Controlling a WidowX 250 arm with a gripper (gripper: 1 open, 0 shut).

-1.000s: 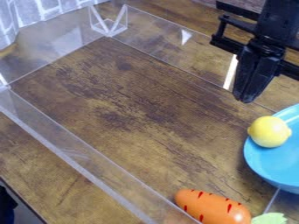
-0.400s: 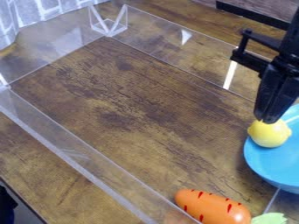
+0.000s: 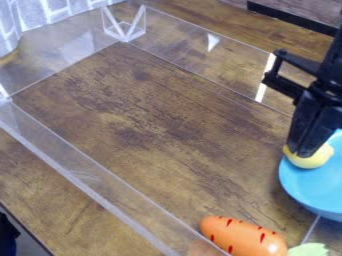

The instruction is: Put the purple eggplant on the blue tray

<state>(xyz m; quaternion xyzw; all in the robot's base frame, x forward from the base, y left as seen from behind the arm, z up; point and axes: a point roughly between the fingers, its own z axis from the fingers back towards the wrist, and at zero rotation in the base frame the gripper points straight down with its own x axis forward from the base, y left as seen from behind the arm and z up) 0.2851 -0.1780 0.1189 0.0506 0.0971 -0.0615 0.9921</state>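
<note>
The purple eggplant is out of view. The blue tray (image 3: 310, 190) lies at the right edge, partly cut off by the frame. A yellow fruit (image 3: 311, 156) rests on its far-left rim. My black gripper (image 3: 313, 142) hangs straight down over that fruit with its fingers pressed together, shut. Its tips reach the top of the fruit and hide part of it. I cannot tell whether they touch it.
An orange carrot (image 3: 243, 237) lies at the bottom edge, with a bit of green (image 3: 311, 249) beside it. Clear plastic walls (image 3: 94, 180) border the wooden table (image 3: 147, 110) along the front and the back.
The gripper has moved right and down, from above the bare wood to directly over the yellow fruit on the tray's rim. It stayed shut throughout.
</note>
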